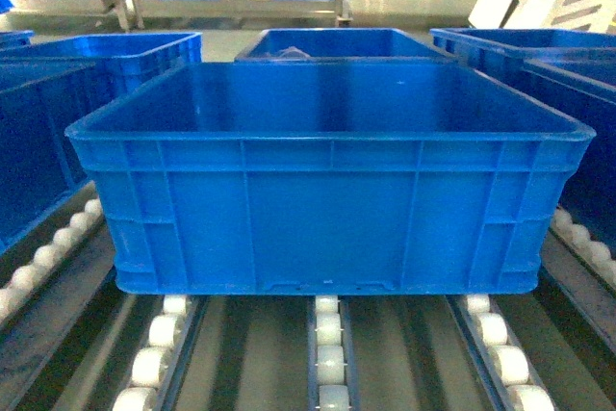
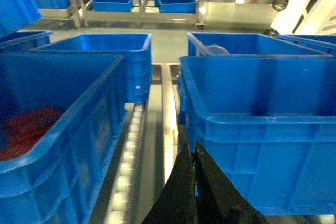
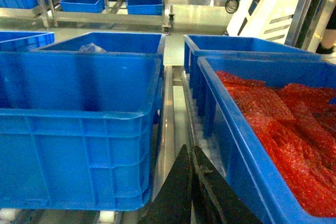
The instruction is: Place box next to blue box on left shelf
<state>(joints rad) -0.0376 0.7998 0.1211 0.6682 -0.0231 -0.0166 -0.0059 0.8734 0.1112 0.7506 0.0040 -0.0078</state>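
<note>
Box [image 1: 327, 190] in front of me: large rectangular bright-blue plastic crate, ribbed side walls, thick rolled rim, upright and square to my view, long side facing me. Interior seen from my left wrist [image 2: 262, 87] shows no contents. It rests on the left shelf [image 1: 327, 353], a flow rack of grey rails with rows of small white rollers; three roller rows run out from under its near wall. The near part of the rack carries nothing.
</note>
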